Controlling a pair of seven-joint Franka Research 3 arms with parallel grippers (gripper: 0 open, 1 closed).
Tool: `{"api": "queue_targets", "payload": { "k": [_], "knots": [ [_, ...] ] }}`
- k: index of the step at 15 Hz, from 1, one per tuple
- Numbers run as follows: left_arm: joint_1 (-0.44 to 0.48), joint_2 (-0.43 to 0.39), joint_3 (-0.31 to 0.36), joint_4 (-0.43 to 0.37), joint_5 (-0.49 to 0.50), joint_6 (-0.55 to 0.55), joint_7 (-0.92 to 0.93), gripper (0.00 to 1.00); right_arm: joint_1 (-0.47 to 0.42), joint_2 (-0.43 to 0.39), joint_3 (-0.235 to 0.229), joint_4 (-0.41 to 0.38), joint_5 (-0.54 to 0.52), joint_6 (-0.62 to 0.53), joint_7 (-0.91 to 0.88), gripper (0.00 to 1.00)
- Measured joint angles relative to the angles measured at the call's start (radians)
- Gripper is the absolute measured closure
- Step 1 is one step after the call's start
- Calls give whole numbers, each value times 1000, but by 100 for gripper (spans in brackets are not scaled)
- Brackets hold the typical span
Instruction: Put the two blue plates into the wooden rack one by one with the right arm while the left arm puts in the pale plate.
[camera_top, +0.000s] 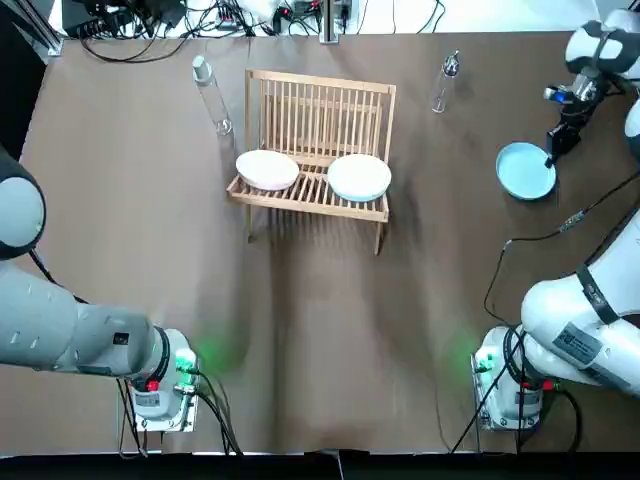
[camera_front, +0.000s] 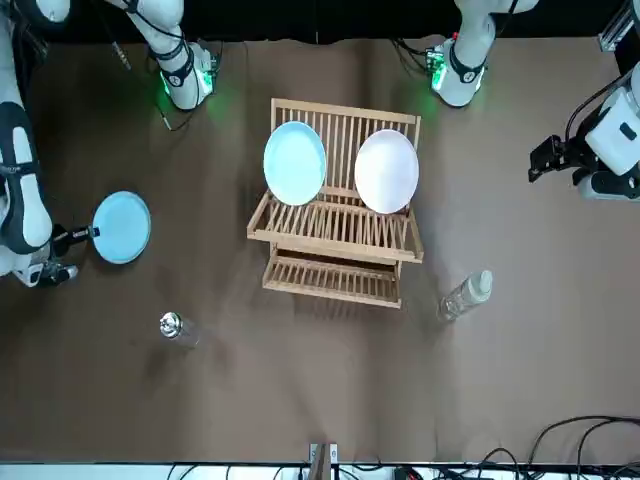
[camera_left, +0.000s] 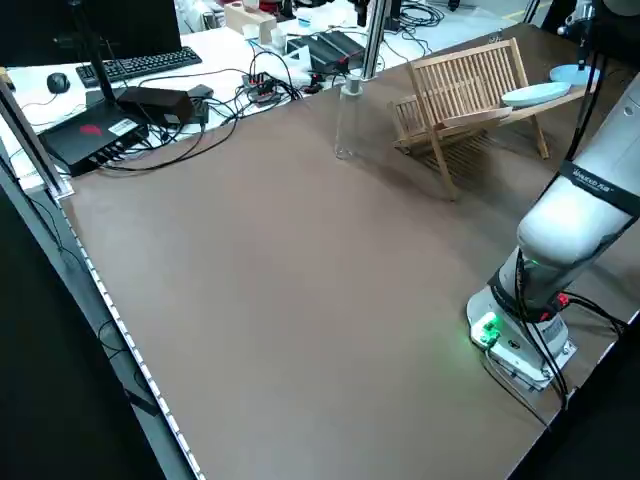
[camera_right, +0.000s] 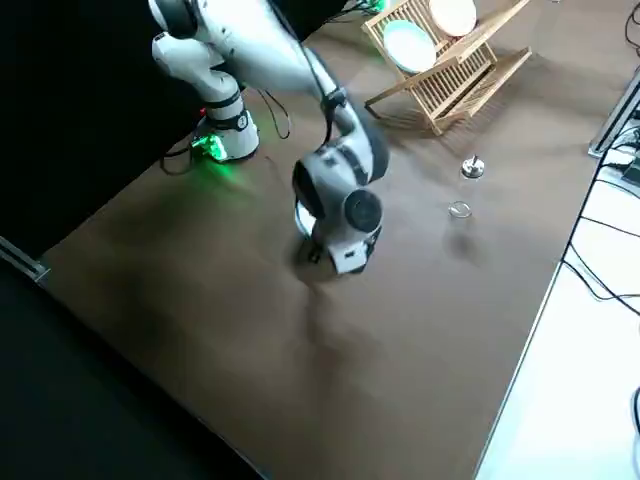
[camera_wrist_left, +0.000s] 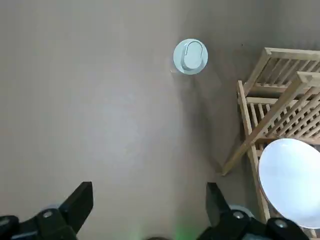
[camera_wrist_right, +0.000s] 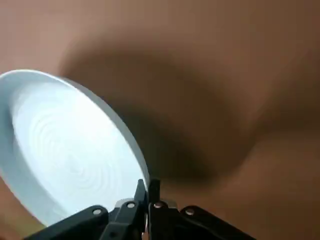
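The wooden rack (camera_top: 318, 120) stands mid-table and holds two plates lying nearly flat. A blue plate (camera_front: 295, 162) sits on my right-hand side of it, and the pale plate (camera_front: 386, 171) (camera_wrist_left: 290, 182) on my left-hand side. A second blue plate (camera_top: 526, 170) (camera_wrist_right: 65, 150) hangs tilted a little above the table, far to the right of the rack. My right gripper (camera_top: 553, 155) (camera_wrist_right: 147, 189) is shut on its rim. My left gripper (camera_wrist_left: 147, 200) hovers open and empty high over the table, left of the rack (camera_wrist_left: 270, 100).
A clear plastic bottle (camera_top: 212, 95) (camera_wrist_left: 190, 56) stands behind the rack's left corner. A small glass (camera_top: 445, 80) (camera_front: 175, 327) stands behind its right side. Cables and electronics lie beyond the table's far edge. The arm bases (camera_top: 160, 385) sit at the near edge.
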Motion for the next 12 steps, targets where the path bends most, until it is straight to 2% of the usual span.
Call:
{"api": "queue_targets", "payload": {
  "k": [5, 8, 12],
  "knots": [
    [-1, 6, 0, -3, 0, 19, 0, 0, 66, -105, 1, 1, 76, -211, 43, 96],
    [-3, 9, 0, -6, 0, 24, 0, 0, 104, -166, 3, 1, 101, -381, 154, 96],
    [0, 8, 0, -6, 0, 25, 14, 0, 187, -229, 6, 1, 185, -604, 376, 96]
  ]
}}
